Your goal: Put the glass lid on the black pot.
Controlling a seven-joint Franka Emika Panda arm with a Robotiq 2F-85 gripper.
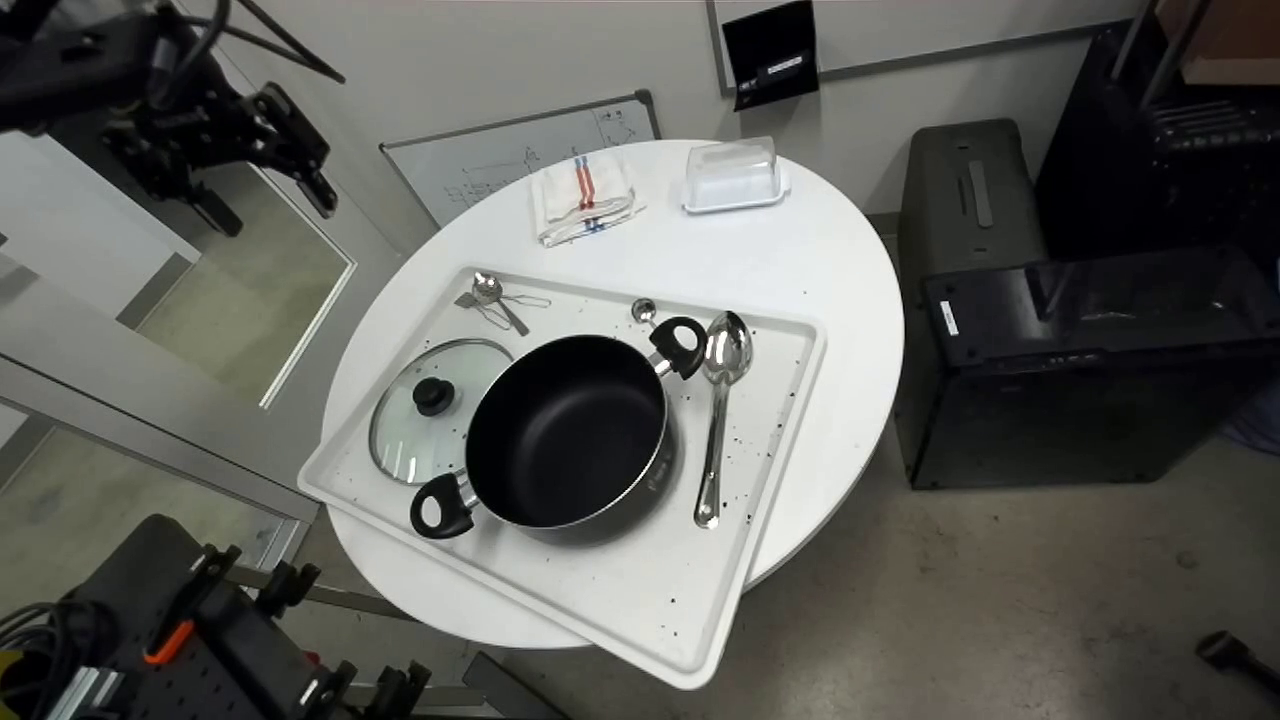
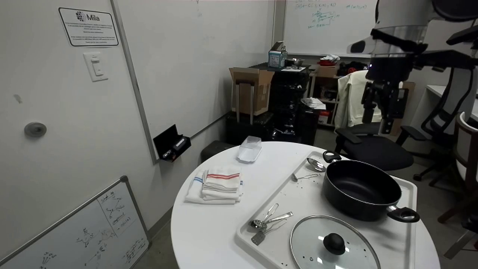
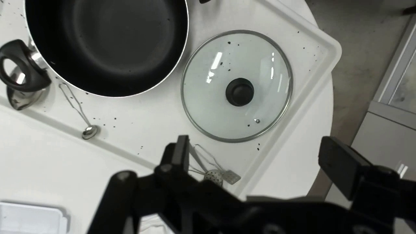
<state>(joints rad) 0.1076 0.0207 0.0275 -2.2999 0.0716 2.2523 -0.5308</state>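
The glass lid (image 1: 408, 445) lies flat on a white tray with its black knob up, beside the pot; it also shows in an exterior view (image 2: 315, 239), cut off by the lower edge, and whole in the wrist view (image 3: 208, 94). The black pot (image 1: 570, 430) stands upright and uncovered on the tray, its dark inside bare; it also shows in an exterior view (image 2: 360, 186) and partly in the wrist view (image 3: 123, 39). My gripper (image 1: 275, 208) is open and empty, high above the table; it shows in an exterior view (image 2: 377, 121) and the wrist view (image 3: 255, 144), fingers wide apart.
The white tray (image 1: 610, 610) overhangs the edge of the round table (image 1: 845, 260). A large metal spoon (image 1: 728, 350), a small ladle (image 1: 644, 310) and several small utensils (image 1: 488, 290) lie on it. Folded cloths (image 1: 585, 195) and a clear-lidded dish (image 1: 735, 178) sit at the table's far side.
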